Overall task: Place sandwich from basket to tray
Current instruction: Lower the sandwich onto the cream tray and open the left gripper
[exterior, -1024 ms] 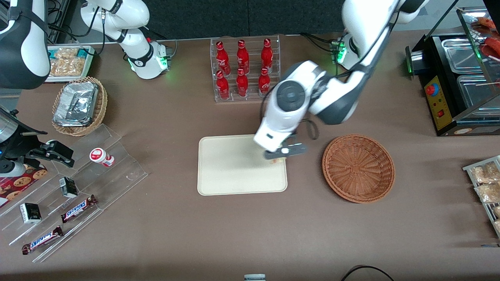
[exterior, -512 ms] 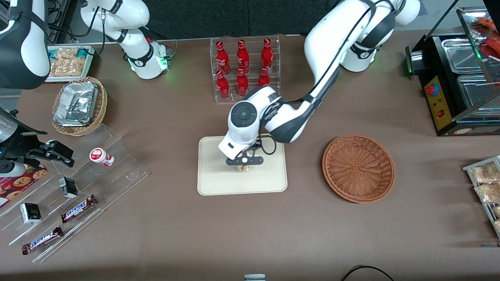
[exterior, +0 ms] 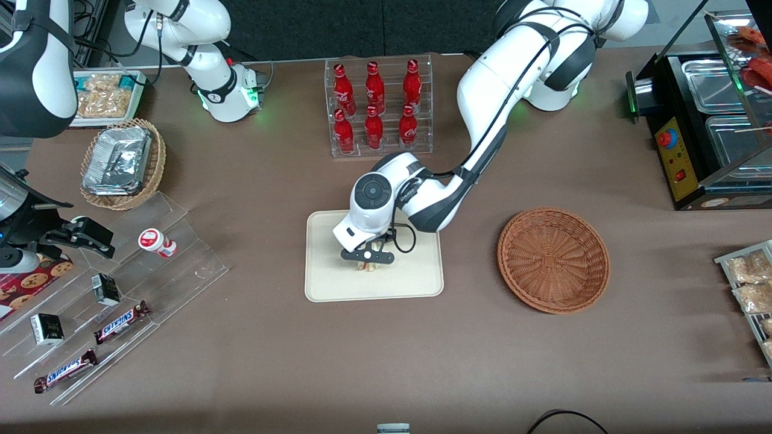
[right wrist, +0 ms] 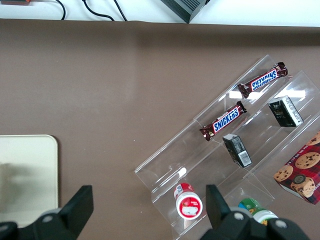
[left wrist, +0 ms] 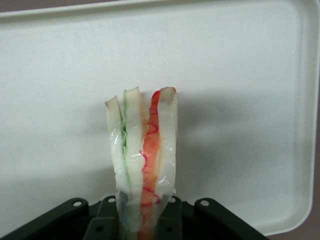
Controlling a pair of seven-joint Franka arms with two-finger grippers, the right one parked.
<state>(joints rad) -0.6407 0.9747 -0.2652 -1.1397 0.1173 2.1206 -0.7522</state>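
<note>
Gripper (exterior: 367,258) low over the middle of the tray (exterior: 325,283), fingers pinching the sandwich (left wrist: 143,167) by its lower end. Sandwich held on edge, layers vertical, tip pointing away from the fingers over bare tray surface; contact with the tray not determinable. Basket (exterior: 553,259) empty, well apart toward the working arm's end of the table.

Risks, as judged from here:
- Release from height: wedge stands on its narrow edge, likely to topple flat or roll on landing. Probably harmless mid-tray, untidy.
- Soft wrapped bread, slices already splaying at the free end; firm pinch could crush or leave layers sliding apart.
- Wrap may cling to a finger pad on opening and drag the sandwich along on retreat.
- Pressing down too far would squash the tip against the tray.

Against earlier frames: a second ago, gripper at the tray edge nearest the basket, arm blurred in transit. Half a second ago, already over the tray. Now slightly farther toward the parked arm's end and seemingly lower. Basket unchanged throughout.
</note>
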